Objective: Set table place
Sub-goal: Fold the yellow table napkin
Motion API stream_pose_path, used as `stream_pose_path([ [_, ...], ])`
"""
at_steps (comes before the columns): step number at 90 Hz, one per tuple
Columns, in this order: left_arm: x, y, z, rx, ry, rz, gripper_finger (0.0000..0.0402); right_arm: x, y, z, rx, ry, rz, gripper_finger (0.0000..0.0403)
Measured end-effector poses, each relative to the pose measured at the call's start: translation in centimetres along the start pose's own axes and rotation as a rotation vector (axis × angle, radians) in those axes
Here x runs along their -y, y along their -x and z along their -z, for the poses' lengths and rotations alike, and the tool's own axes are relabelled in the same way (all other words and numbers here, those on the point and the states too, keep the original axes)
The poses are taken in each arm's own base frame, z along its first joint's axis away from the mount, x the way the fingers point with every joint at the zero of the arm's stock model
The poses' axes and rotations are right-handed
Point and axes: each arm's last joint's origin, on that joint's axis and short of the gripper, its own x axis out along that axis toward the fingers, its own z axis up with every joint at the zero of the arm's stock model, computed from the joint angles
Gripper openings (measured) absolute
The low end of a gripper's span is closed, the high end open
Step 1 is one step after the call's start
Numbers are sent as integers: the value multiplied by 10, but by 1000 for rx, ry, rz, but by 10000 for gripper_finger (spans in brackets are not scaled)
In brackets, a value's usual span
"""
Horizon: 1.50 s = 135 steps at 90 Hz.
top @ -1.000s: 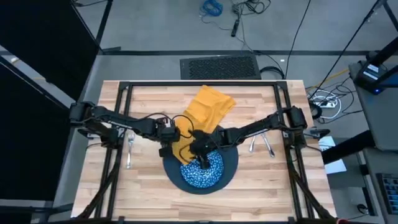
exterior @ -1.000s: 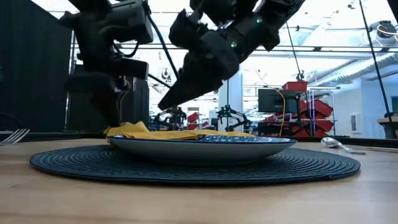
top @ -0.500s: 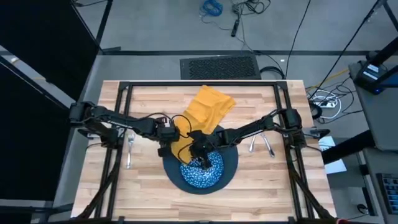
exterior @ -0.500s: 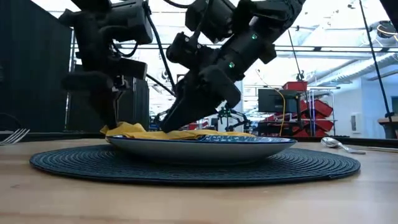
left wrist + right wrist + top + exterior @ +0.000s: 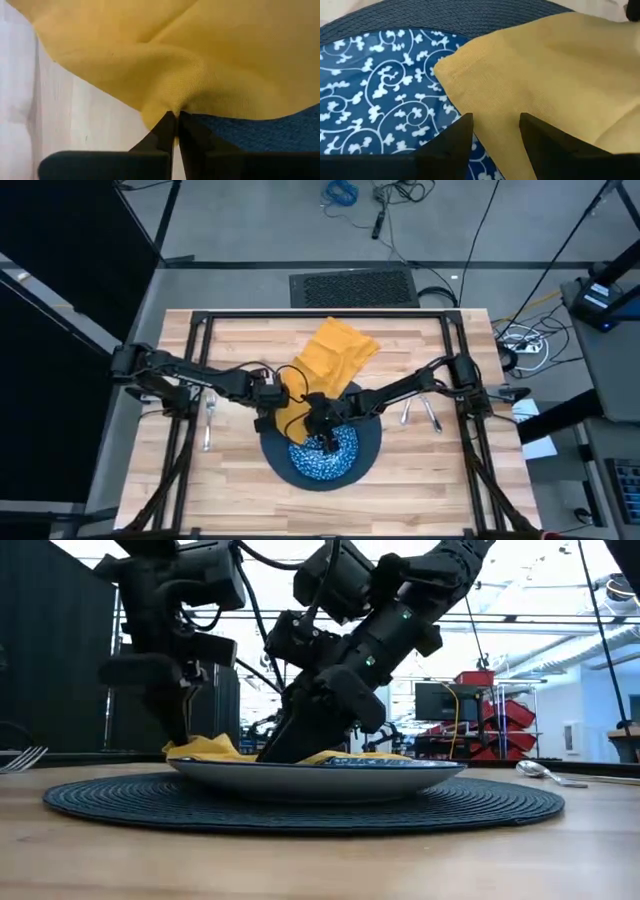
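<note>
Fork [image 5: 209, 420]: on the worktop [image 5: 240, 490] at far left, beside the left arm
Left hand [image 5: 176, 116]: pressed together, pinching a fold of the napkin [image 5: 210, 55] at the mat's left rim
Napkin: mustard yellow; trailing from the back of the worktop onto the dish [image 5: 380, 100]
Mat [image 5: 372, 442]: dark, round, woven; under the blue-and-white patterned dish, front centre
Right hand [image 5: 496, 125]: spread, low over the napkin corner lying on the dish
Spoon [image 5: 545, 773]: on the worktop, right of the mat
</note>
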Motion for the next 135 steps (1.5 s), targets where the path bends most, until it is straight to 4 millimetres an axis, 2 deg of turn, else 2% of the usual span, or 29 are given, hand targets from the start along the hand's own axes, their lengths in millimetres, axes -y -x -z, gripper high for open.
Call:
stream_pose_path([
  [12,0,0,0,1,1,0,1,0,0,1,-11,-1,-3,115],
  [30,0,0,0,1,1,0,1,-1,0,2,-22,4,-11,13],
  [48,0,0,0,4,2,0,1,-1,1,1,-17,12,-3,3],
  [62,0,0,-1,13,5,-10,1,1,13,-5,-24,26,51,2],
  [76,-1,4,-5,32,28,-41,0,5,42,-23,17,43,123,1],
  [89,0,23,-17,125,32,-112,0,9,74,-39,46,52,191,1],
  [105,0,66,-25,310,57,-198,0,13,120,-55,86,47,282,0],
  [124,-4,121,-18,508,100,-280,0,21,185,-82,252,21,348,0],
  [135,-4,151,-11,619,110,-314,0,16,215,-107,272,44,411,0],
])
